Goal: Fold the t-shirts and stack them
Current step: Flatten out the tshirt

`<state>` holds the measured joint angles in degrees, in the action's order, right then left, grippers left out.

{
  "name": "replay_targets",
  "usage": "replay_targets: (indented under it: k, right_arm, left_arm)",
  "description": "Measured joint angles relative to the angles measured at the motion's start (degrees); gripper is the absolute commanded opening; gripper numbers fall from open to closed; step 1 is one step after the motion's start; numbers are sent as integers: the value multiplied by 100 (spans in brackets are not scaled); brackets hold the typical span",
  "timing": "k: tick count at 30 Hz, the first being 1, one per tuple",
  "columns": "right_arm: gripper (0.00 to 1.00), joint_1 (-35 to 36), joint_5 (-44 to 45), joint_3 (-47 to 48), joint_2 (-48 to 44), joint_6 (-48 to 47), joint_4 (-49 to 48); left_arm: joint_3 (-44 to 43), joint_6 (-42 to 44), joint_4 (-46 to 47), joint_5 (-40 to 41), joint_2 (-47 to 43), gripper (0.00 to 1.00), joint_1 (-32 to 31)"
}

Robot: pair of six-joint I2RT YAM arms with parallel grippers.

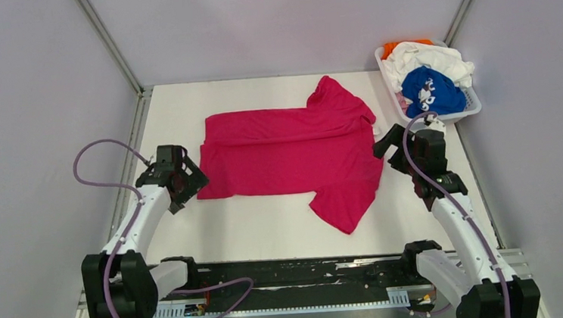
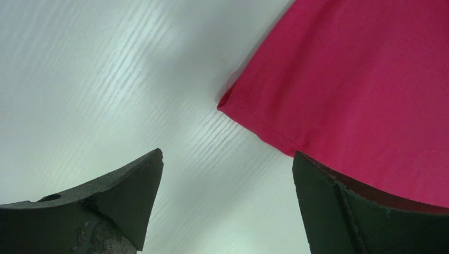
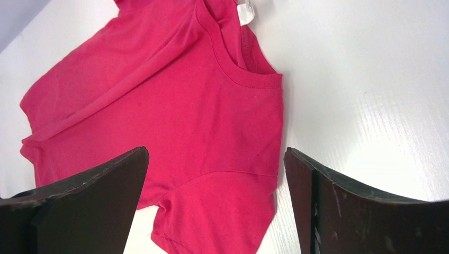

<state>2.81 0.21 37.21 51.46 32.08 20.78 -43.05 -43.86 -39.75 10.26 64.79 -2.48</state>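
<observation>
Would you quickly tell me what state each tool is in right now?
Left tool: open, holding nothing.
Right tool: open, holding nothing.

Magenta t-shirt [image 1: 293,154] lies half-folded, flat; blue shirt [image 1: 433,92], white shirt [image 1: 430,58], orange shirt [image 1: 395,47] bunched together.

Laid flat: pink t-shirt [image 1: 286,155]. The left gripper [image 1: 189,183] is just off its left edge, the right gripper [image 1: 384,145] just off its right. A basket [image 1: 472,106] of shirts [image 1: 431,92] sits beyond its right side.

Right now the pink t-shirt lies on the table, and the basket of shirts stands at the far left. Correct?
Not quite: the white slotted basket stands at the far right, as the top external view shows. The magenta t-shirt does lie on the table.
</observation>
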Motion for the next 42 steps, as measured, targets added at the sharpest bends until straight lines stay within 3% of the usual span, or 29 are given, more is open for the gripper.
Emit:
replay_targets:
  k: [3, 9, 23, 33, 35, 37, 42]
  right_arm:
    - [100, 0, 42, -52, -221, 0, -2]
    - [100, 0, 153, -83, -229, 0, 42]
    - [100, 0, 170, -83, 258, -2, 254]
    - [100, 0, 234, -83, 280, -4, 262]
    - [100, 0, 254, -83, 284, -4, 264]
    - [100, 0, 269, -83, 289, -7, 269]
    - [100, 0, 278, -83, 297, -7, 350]
  left_arm:
    - [-9, -162, 157, -201, 387, 86, 22]
    - [-52, -422, 310, -317, 1252, 81, 33]
    - [-105, -901, 649, -136, 1827, 59, 37]
    - [-498, -940, 625, -90, 2299, 30, 39]
    - [-588, -938, 588, -94, 2393, 9, 39]
    - [-645, -949, 584, -96, 2455, 0, 39]
    - [-702, -883, 560, -118, 2498, 0, 44]
